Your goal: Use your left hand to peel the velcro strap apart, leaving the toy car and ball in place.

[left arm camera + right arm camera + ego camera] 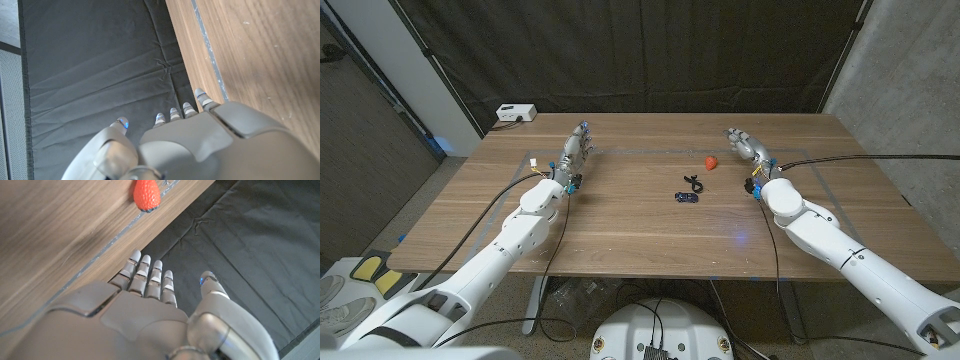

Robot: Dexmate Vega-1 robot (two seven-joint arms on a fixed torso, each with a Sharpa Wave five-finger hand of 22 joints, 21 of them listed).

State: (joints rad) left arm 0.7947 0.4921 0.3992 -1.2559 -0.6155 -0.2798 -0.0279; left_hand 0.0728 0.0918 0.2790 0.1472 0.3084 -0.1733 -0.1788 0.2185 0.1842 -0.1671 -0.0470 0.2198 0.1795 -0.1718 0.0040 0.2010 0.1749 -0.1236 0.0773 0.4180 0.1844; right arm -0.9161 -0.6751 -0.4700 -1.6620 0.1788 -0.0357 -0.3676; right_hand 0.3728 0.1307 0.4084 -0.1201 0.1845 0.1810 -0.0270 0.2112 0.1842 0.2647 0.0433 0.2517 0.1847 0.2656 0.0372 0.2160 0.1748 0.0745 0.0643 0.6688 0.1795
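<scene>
1. Velcro strap [693, 183]: small black loop, mid tabletop [620, 230], just behind the toy car. Neither of your hands touches it.
2. Toy car [686, 197]: dark blue, just in front of the strap, near centre. Too small to tell if the two touch.
3. Ball [711, 160]: orange-red, bumpy surface, behind and right of the strap; sits near your R hand, apart from it. Also in R wrist view [146, 194], by a taped line on the wood.
4. Your L hand [574, 153]: far-left part of tabletop, well apart from the strap. Fingers straight, close side by side, thumb set off; holds nothing. L wrist view [200, 145] agrees.
5. Your R hand [746, 144]: far-right part, fingers extended, thumb apart, nothing in it. Same in R wrist view [145, 315].
6. White box [515, 113]: w/ cable, back-left corner of tabletop.
</scene>
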